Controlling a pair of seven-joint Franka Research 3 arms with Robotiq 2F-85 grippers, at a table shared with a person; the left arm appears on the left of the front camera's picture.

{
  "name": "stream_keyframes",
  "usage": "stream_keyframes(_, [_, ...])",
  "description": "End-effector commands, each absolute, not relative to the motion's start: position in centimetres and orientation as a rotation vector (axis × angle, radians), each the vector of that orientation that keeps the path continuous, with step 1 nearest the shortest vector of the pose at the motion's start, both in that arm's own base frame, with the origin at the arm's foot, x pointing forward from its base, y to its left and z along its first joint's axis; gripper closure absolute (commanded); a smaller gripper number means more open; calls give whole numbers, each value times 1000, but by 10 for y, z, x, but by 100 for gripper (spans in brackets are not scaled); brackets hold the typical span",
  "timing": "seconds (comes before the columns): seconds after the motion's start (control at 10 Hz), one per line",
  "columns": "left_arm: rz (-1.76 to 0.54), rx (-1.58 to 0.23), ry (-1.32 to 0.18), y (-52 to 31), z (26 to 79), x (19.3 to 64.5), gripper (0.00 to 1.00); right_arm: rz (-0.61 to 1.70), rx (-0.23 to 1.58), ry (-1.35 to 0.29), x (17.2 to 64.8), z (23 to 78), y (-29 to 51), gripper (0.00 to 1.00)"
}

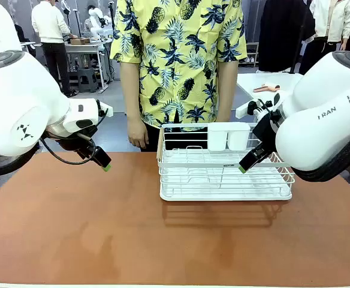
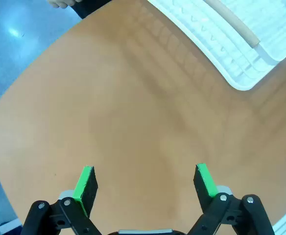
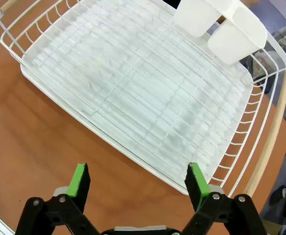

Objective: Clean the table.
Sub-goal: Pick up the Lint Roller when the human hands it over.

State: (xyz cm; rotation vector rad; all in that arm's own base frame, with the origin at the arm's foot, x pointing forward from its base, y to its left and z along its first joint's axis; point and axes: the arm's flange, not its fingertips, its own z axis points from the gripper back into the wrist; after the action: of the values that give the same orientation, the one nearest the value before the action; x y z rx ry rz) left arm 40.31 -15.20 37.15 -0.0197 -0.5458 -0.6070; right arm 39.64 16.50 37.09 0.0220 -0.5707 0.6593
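Left fingers (image 2: 85,183) and right fingers (image 3: 79,180) hung wide open, holding nothing.
Bare terracotta bench (image 2: 133,122) lay under and ahead of the left fingers; just beyond the right fingers' tips a white dish rack (image 3: 133,98) sat on the bench, two white tubs (image 3: 236,36) at its far rim.

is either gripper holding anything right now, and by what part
Nothing is held. The left gripper is open above the table; the right gripper is open just short of the white dish rack.
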Motion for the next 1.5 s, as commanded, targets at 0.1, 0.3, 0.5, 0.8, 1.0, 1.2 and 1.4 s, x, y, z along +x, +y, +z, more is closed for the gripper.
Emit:
stream_keyframes(0.1, [-607, -20, -546, -152, 372, 403, 0, 659, 22, -571, 396, 371, 165, 0])
stream_keyframes(0.3, [-607, -20, -546, -152, 372, 403, 0, 659, 22, -571, 396, 371, 165, 0])
stream_keyframes(0.5, [-607, -20, -546, -152, 372, 403, 0, 659, 22, -571, 396, 371, 165, 0])
stream_keyframes(0.8, [-607, -20, -546, -152, 372, 403, 0, 659, 22, -571, 396, 371, 165, 0])
stream_keyframes(1.0, [-607, -20, -546, -152, 372, 403, 0, 659, 22, -571, 396, 371, 165, 0])
stream_keyframes(1.2, [-607, -20, -546, -152, 372, 403, 0, 659, 22, -571, 396, 371, 165, 0])
stream_keyframes(1.4, [-570, -115, -550, -146, 403, 398, 0, 606, 129, -538, 398, 402, 159, 0])
